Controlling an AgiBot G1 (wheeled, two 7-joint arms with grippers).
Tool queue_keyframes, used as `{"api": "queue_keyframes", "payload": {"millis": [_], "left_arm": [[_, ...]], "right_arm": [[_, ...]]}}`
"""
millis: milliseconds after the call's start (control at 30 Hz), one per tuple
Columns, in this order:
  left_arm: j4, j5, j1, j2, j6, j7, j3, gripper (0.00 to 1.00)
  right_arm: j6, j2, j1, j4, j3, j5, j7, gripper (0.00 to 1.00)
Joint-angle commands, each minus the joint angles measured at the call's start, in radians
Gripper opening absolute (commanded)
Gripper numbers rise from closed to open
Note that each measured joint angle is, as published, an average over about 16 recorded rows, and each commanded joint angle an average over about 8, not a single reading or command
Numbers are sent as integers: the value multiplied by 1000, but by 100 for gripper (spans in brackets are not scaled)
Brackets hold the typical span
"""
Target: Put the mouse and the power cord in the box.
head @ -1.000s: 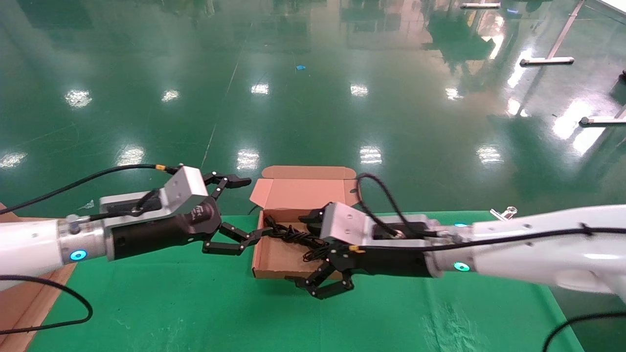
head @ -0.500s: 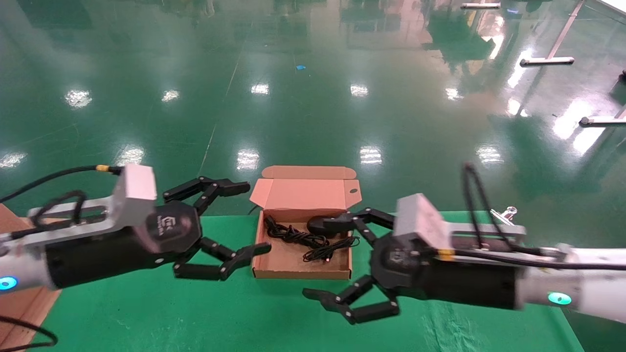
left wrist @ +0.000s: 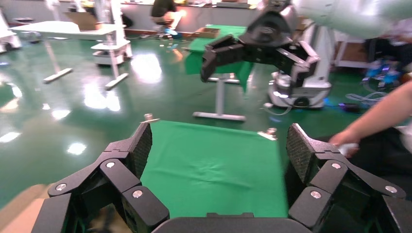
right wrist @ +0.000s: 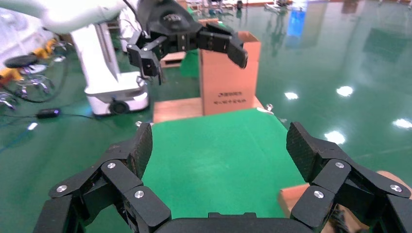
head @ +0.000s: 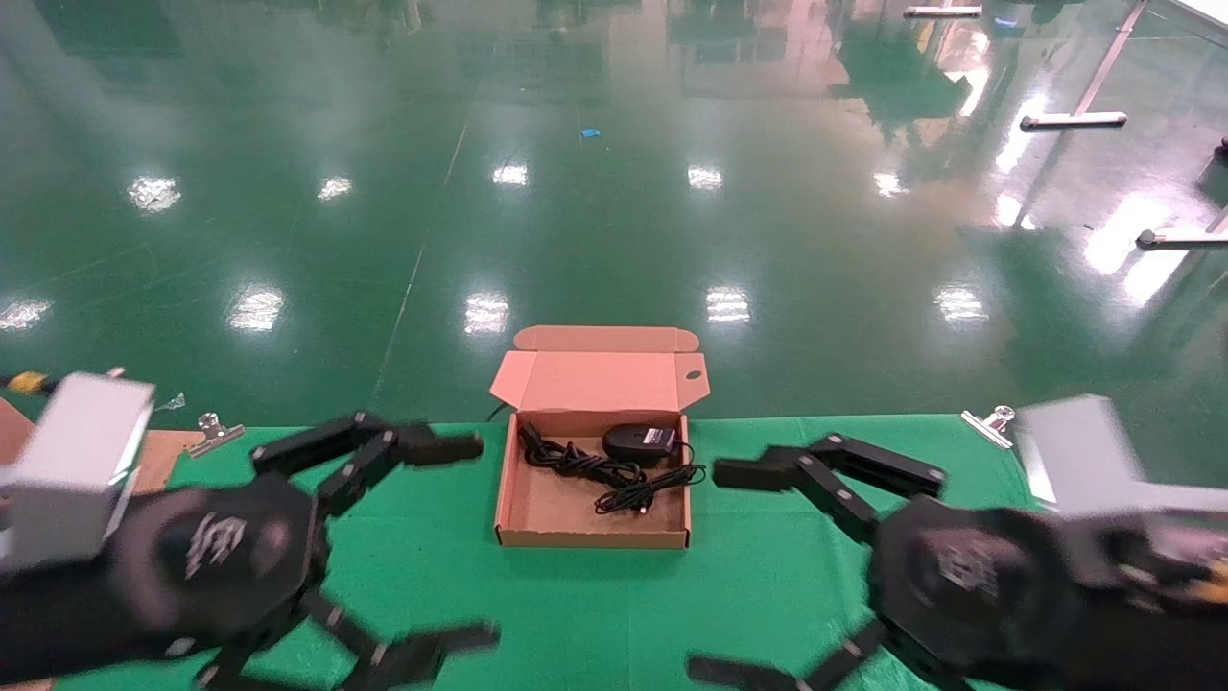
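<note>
Both items, the mouse point(head: 639, 440) and power cord point(head: 576, 462), lie inside the box point(head: 592, 535) at the table's far edge, so the left gripper point(head: 436, 537) and right gripper point(head: 734, 566) hang wide, empty.

Green cloth point(head: 595, 605) covered the table, with metal binder clips at its far left point(head: 213, 432) and far right point(head: 988, 422) corners.

The black mouse point(head: 639, 441) and coiled power cord point(head: 576, 464) lie inside the open cardboard box point(head: 537, 523).
</note>
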Motion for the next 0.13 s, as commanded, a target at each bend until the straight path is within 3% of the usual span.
{"api": "queue_keyframes", "payload": {"millis": [33, 133], "left_arm": [[-60, -24, 32, -29, 30, -47, -32, 100], [-82, -33, 44, -39, 42, -65, -45, 100]], "right_arm": [[-41, 39, -36, 33, 53, 36, 25, 100], [-57, 54, -50, 46, 74, 50, 34, 100]]}}
